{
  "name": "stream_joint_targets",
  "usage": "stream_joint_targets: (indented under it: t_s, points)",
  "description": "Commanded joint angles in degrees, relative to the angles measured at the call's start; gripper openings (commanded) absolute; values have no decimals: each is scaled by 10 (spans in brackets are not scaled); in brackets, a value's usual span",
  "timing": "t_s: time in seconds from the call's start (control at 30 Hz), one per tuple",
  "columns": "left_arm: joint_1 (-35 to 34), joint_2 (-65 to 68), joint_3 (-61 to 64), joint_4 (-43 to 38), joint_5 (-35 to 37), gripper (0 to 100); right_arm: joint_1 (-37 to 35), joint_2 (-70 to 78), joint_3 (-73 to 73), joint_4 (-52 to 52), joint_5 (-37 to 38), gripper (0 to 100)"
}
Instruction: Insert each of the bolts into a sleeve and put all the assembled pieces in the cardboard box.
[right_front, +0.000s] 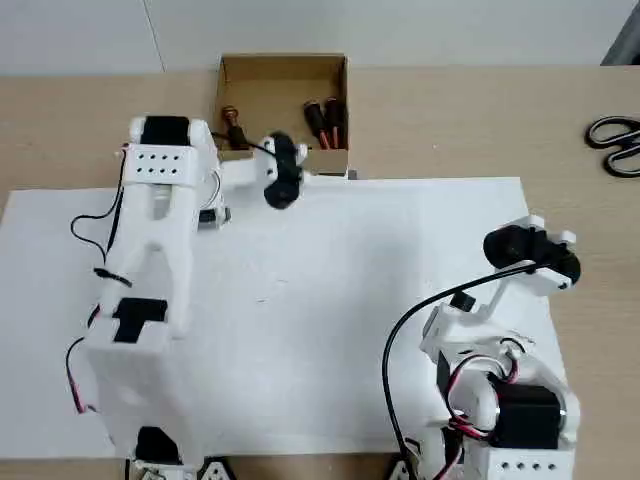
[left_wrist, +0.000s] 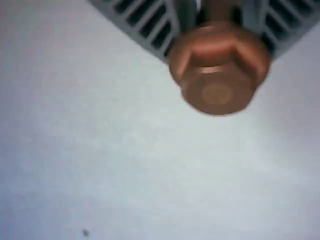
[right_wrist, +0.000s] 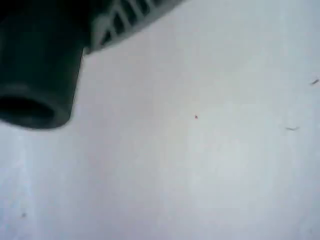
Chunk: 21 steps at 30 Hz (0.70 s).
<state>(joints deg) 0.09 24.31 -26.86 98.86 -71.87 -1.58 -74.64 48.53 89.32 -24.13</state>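
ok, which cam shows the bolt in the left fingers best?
Left wrist view: the bolt hex head is close up, clamped between the fingers. In the high view the left arm covers it; the right wrist view faces a black sleeve.

The bolt (left_wrist: 216, 75) is blurred, and its shank is hidden between the ribbed fingers (left_wrist: 145, 20) of the left hand (left_wrist: 217, 12) (the hexagonal head alone is plain). The black sleeve (right_wrist: 37, 75) is cut off by the picture's edge. The scissors (right_front: 615, 145) run off the high view's right edge. The pieces (right_front: 325, 120) in the cardboard box (right_front: 283, 62) are too small to tell apart.
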Motion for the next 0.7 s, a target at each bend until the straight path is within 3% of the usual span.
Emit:
stream_joint_targets:
  t_s: [0.0,0.23,0.47,0.67]
  points:
    - [27,-109,-26,16,66,5,-31,-5,-25,-12,8,3]
    - [97,-249,-22,15,342,5,-113,-5,-86,-30,36,2]
    - [120,-341,-22,5,484,5,-133,-6,-92,-28,166,2]
    - [139,-447,5,-4,747,5,-151,-6,-91,-33,213,2]
